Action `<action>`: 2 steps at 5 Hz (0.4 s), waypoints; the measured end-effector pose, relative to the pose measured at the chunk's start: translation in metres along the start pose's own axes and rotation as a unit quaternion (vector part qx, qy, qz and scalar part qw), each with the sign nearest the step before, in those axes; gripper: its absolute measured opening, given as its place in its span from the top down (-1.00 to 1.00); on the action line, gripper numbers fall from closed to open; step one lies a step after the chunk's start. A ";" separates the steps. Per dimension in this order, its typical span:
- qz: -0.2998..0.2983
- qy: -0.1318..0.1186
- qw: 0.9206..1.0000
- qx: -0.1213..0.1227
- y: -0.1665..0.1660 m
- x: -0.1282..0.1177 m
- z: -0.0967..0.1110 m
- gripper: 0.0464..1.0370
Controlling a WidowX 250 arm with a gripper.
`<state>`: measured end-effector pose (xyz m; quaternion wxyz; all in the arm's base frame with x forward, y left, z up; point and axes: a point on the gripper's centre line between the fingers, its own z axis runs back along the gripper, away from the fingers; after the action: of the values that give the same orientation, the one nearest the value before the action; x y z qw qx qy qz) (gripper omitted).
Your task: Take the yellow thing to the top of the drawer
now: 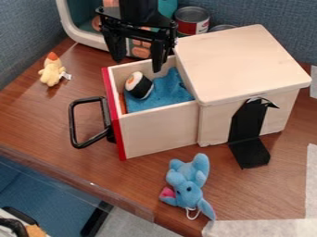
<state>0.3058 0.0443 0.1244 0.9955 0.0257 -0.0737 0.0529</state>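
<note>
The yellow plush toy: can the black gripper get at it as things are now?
Likely yes: the yellow plush toy lies uncovered on the table, and the black gripper hangs open and empty near the drawer, with nothing seeming to stand between them.

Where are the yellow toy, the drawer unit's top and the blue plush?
Yellow toy (52, 74): camera view, on its body.
Drawer unit's top (238, 62): camera view, middle of the wooden surface.
Blue plush (186, 187): camera view, on its head.
</note>
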 end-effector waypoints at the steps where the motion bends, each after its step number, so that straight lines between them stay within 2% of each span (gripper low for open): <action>1: -0.001 0.018 1.000 -0.005 0.000 -0.002 -0.011 -0.93; 2: 0.048 0.024 0.998 -0.014 0.054 0.004 -0.019 -0.93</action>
<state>0.3069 0.0990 0.1089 0.9936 0.0071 -0.0518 0.1005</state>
